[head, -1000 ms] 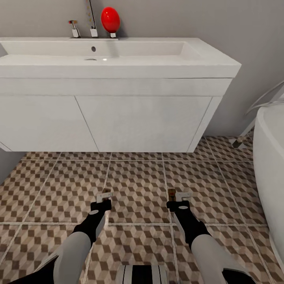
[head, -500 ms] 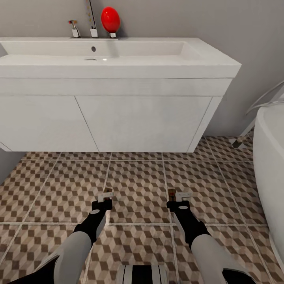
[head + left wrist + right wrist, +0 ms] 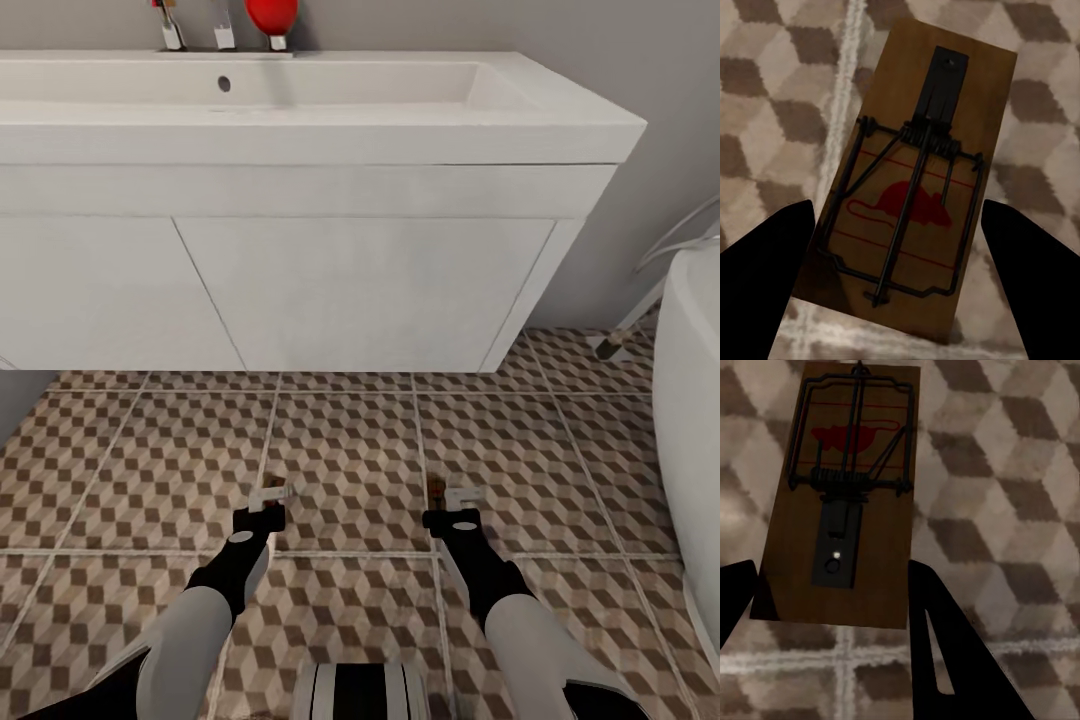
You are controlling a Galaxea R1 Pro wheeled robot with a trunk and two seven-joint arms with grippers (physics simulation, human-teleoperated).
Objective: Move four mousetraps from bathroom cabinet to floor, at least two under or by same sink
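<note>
Two mousetraps, one (image 3: 911, 202) clamped in my left jaws, one (image 3: 844, 495) in my right, held low over floor (image 3: 350, 450) before the sink (image 3: 560, 130) for placement.

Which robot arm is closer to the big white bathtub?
Right. The right tool is on the bathtub's side, holding a mousetrap over the floor tiles. The left tool is farther away, on the other side, with its own mousetrap.
</note>
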